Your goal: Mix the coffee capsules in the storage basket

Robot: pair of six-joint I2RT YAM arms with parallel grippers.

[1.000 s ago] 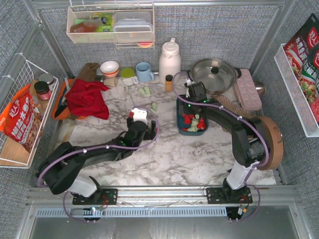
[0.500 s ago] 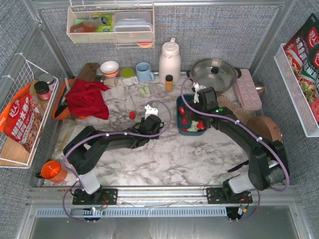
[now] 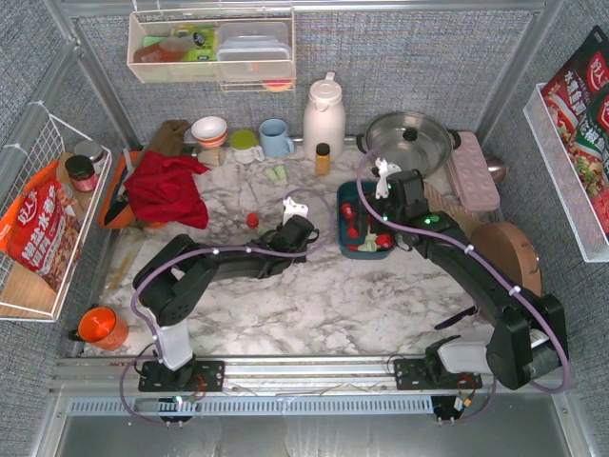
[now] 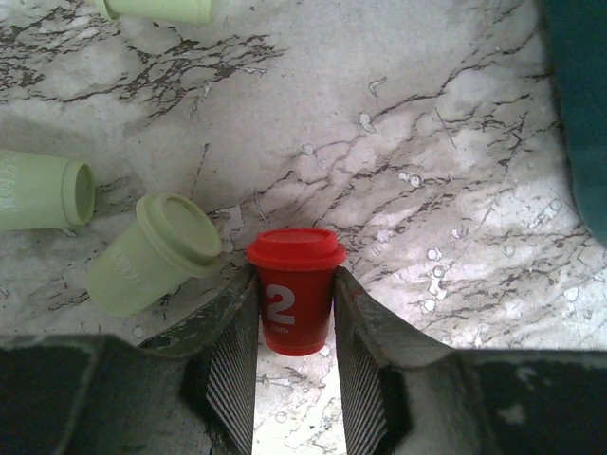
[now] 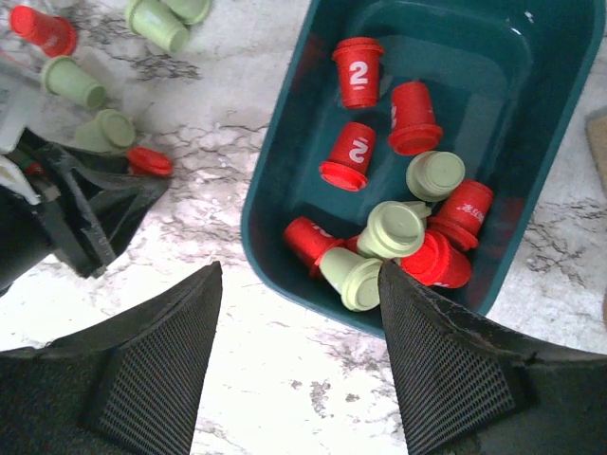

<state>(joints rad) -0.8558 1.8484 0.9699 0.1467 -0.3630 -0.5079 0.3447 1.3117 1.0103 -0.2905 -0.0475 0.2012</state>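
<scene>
My left gripper (image 4: 295, 281) is shut on an upright red coffee capsule (image 4: 296, 250) marked "2", which stands on the marble; both pads touch its sides. Mint green capsules (image 4: 152, 254) lie just left of it, and another red one (image 3: 252, 220) lies apart. In the top view this gripper (image 3: 293, 213) sits left of the dark teal storage basket (image 3: 343, 217). The basket (image 5: 273, 180) holds several red and green capsules (image 5: 394, 227). My right gripper (image 5: 299, 282) hangs open over the basket's near rim with nothing between its fingers; it shows in the top view too (image 3: 398, 202).
Behind the basket stand an amber bottle (image 3: 323, 158), a white thermos (image 3: 324, 112) and a lidded pot (image 3: 409, 143). A pink tray (image 3: 473, 171) lies to the right. A red cloth (image 3: 166, 188) lies far left, and an orange cup (image 3: 98, 327) stands at the front left.
My left gripper slid forward and right to the red capsule and closed from wide open onto it. The right gripper drew back and up from the basket, staying open.
</scene>
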